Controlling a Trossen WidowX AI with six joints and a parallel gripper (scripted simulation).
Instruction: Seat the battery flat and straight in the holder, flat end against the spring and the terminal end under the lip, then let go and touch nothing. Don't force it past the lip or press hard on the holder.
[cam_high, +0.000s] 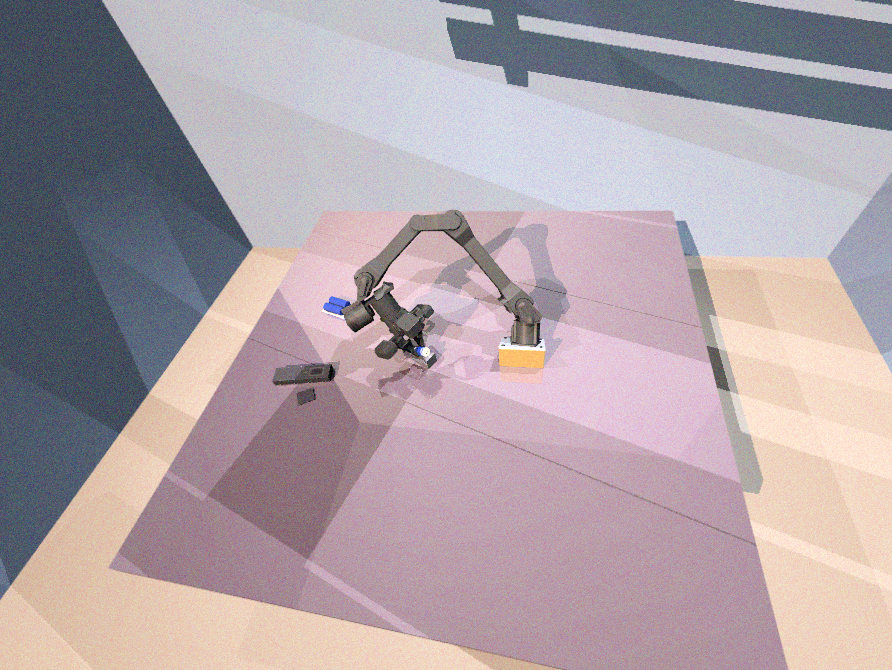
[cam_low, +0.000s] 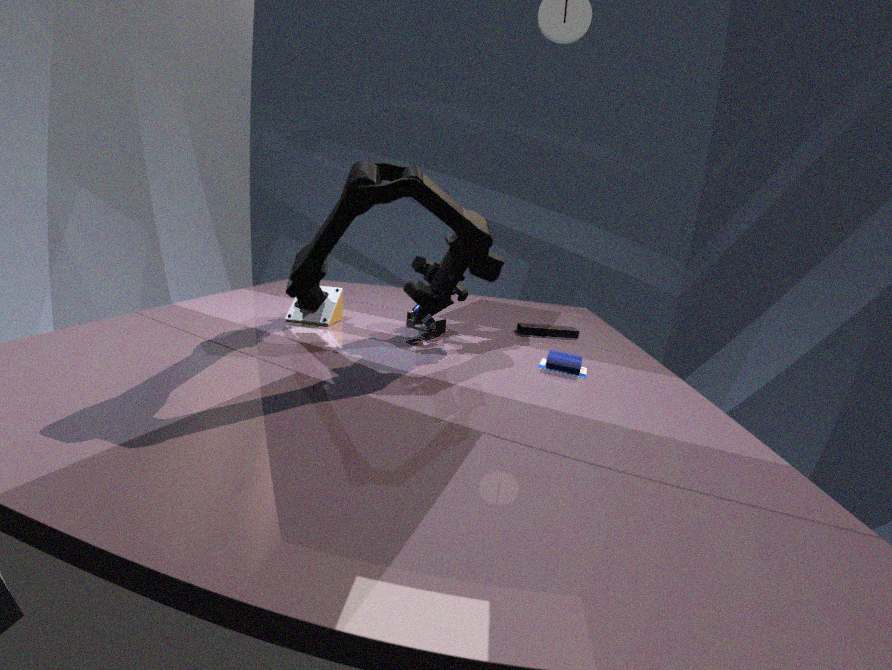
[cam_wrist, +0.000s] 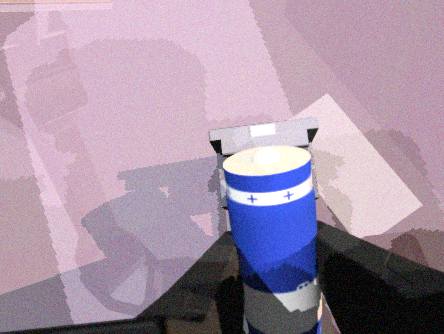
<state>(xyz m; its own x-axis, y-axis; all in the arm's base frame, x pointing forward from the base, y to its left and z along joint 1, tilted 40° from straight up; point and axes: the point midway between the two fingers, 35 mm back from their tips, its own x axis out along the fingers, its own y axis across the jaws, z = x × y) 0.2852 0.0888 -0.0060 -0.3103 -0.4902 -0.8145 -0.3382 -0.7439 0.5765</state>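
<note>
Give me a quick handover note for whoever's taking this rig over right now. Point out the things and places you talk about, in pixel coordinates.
Gripper (cam_high: 421, 349) (cam_low: 425, 317) (cam_wrist: 272, 238): fingers shut on the battery (cam_high: 421, 351) (cam_wrist: 272, 225).
Battery: tilted, terminal end up, at the holder (cam_high: 430, 359) (cam_low: 436, 326) (cam_wrist: 262, 134); contact at its lower end is hidden.
Done: battery gripped and brought to the holder.
Left: seat it flat, flat end on the spring, terminal under the lip, without forcing; let go.

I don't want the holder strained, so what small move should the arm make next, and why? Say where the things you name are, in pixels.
Probably ease the battery (cam_high: 422, 351) (cam_wrist: 275, 225) slightly flatter into the holder (cam_high: 429, 359) (cam_wrist: 265, 134), still gripped: it looks tilted, its terminal end raised near the holder's end wall.
</note>
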